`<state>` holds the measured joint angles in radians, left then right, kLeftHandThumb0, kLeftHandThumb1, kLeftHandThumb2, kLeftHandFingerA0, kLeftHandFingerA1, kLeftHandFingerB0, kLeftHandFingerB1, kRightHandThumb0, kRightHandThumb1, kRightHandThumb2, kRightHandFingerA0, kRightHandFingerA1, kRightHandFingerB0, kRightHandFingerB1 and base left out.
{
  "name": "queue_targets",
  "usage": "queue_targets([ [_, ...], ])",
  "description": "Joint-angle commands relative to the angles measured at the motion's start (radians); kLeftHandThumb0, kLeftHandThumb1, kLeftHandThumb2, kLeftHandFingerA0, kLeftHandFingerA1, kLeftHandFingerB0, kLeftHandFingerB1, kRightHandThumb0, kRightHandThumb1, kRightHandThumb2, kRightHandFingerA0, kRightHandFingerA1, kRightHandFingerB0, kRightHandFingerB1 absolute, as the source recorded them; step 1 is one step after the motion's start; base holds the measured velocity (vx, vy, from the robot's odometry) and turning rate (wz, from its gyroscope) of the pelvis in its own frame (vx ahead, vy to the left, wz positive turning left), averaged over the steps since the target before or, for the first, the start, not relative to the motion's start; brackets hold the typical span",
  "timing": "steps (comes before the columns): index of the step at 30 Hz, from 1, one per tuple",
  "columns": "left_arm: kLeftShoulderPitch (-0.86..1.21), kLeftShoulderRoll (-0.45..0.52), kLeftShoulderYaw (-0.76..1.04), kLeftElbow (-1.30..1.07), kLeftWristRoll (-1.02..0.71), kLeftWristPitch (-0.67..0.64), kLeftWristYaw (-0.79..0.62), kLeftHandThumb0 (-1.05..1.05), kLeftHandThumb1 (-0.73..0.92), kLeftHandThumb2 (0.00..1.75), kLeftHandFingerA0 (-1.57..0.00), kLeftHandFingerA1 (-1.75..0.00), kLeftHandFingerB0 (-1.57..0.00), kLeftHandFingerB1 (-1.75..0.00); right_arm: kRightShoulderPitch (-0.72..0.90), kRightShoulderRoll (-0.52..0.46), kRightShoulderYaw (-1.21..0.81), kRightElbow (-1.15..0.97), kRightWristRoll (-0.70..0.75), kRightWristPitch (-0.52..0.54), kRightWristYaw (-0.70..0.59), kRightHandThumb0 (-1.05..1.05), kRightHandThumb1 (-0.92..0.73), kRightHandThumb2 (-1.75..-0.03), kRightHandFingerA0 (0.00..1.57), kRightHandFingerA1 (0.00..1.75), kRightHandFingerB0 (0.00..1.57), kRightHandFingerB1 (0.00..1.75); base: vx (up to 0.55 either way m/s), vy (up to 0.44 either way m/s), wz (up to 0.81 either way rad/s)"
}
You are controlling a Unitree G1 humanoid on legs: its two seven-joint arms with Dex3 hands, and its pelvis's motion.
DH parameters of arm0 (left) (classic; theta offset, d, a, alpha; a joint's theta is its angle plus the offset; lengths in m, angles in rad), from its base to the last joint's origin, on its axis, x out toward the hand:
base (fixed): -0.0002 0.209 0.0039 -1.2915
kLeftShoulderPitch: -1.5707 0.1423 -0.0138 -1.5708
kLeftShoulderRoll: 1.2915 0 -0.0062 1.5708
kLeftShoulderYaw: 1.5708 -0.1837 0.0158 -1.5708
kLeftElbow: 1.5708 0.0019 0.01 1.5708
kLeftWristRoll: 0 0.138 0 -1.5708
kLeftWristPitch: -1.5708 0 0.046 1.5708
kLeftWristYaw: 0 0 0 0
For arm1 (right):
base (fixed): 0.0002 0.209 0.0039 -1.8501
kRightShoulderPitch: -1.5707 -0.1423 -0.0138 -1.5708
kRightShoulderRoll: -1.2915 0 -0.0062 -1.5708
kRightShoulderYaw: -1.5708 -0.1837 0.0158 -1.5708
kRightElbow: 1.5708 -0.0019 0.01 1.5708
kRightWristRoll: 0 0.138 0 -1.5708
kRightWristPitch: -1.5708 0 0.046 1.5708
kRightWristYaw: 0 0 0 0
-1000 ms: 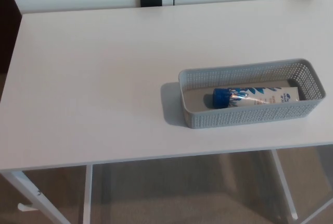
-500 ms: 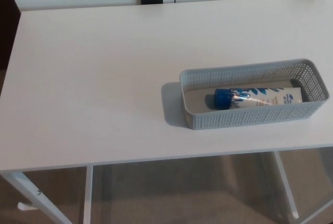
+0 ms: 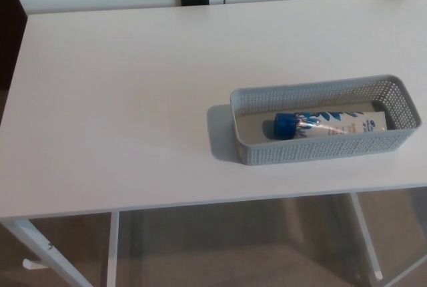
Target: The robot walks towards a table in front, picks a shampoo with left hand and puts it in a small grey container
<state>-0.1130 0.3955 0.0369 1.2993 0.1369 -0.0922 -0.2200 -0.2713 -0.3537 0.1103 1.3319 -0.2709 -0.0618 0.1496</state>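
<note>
Blue-capped white shampoo tube point(image 3: 330, 124) flat inside the grey perforated container point(image 3: 325, 149).

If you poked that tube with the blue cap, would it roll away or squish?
The tube lies on its side in the grey basket, so it might rock a little, but the walls would probably stop it. Its round blue cap could help it roll. It looks like soft plastic, so probably squishy.

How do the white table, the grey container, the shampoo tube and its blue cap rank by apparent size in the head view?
1. white table, by far the largest.
2. grey container.
3. shampoo tube, lying inside the container.
4. blue cap, on the tube's left end in the picture.
</note>
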Motion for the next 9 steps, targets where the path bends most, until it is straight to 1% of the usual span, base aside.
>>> queue_targets([
  [1, 0.007, 0.020, -0.004, 0.004, 0.007, -0.026, 0.005, -0.36, 0.52, 1.10, 0.00, -0.49, 0.00, -0.49, 0.012, -0.017, -0.008, 0.000, 0.005, 0.002, 0.011, -0.36, -0.70, -0.61, 0.61, 0.47, 0.51, 0.39, 0.00, 0.000, 0.00],
  [2, 0.007, 0.020, -0.004, 0.004, 0.006, -0.027, 0.005, -0.36, 0.52, 1.10, 0.00, -0.49, 0.00, -0.49, 0.012, -0.017, -0.008, 0.000, 0.005, 0.002, 0.011, -0.36, -0.70, -0.61, 0.61, 0.47, 0.51, 0.39, 0.00, 0.000, 0.00],
  [3, 0.008, 0.019, -0.005, 0.004, 0.007, -0.027, 0.006, -0.78, 0.74, 1.04, -0.10, -0.46, -0.07, -0.34, 0.011, -0.017, -0.009, 0.000, 0.005, 0.004, 0.012, -0.35, -0.71, -0.61, 0.61, 0.47, 0.50, 0.39, 0.00, 0.000, 0.00],
  [5, 0.010, 0.019, -0.007, 0.004, 0.007, -0.027, 0.007, -0.78, 0.74, 1.04, -0.10, -0.46, -0.07, -0.34, 0.010, -0.017, -0.010, -0.001, 0.006, 0.006, 0.012, -0.35, -0.71, -0.61, 0.61, 0.47, 0.50, 0.39, 0.00, 0.000, 0.00],
  [6, 0.009, 0.019, -0.005, 0.006, 0.004, -0.028, 0.001, -0.81, 0.76, 1.01, -0.09, -0.43, -0.06, -0.33, 0.011, -0.017, -0.010, -0.001, 0.005, 0.007, 0.012, -0.35, -0.71, -0.61, 0.60, 0.47, 0.50, 0.39, 0.00, 0.000, 0.00],
  [7, 0.009, 0.019, -0.007, 0.007, 0.005, -0.028, -0.002, -0.37, 0.52, 1.10, 0.00, -0.49, 0.00, -0.49, 0.011, -0.017, -0.010, -0.001, 0.004, 0.008, 0.012, -0.36, -0.71, -0.62, 0.60, 0.46, 0.50, 0.39, 0.00, 0.000, 0.00],
  [8, 0.008, 0.020, -0.010, 0.008, 0.008, -0.028, -0.002, -0.37, 0.52, 1.10, 0.00, -0.49, 0.00, -0.49, 0.010, -0.017, -0.009, -0.001, 0.004, 0.008, 0.013, -0.36, -0.71, -0.62, 0.60, 0.46, 0.50, 0.39, 0.00, 0.000, 0.00],
  [9, 0.011, 0.019, -0.009, 0.008, 0.006, -0.027, -0.004, -0.78, 0.74, 1.05, -0.09, -0.46, -0.05, -0.36, 0.014, -0.017, -0.010, -0.001, 0.004, 0.007, 0.013, -0.36, -0.71, -0.61, 0.60, 0.46, 0.50, 0.39, 0.00, 0.000, 0.00],
])
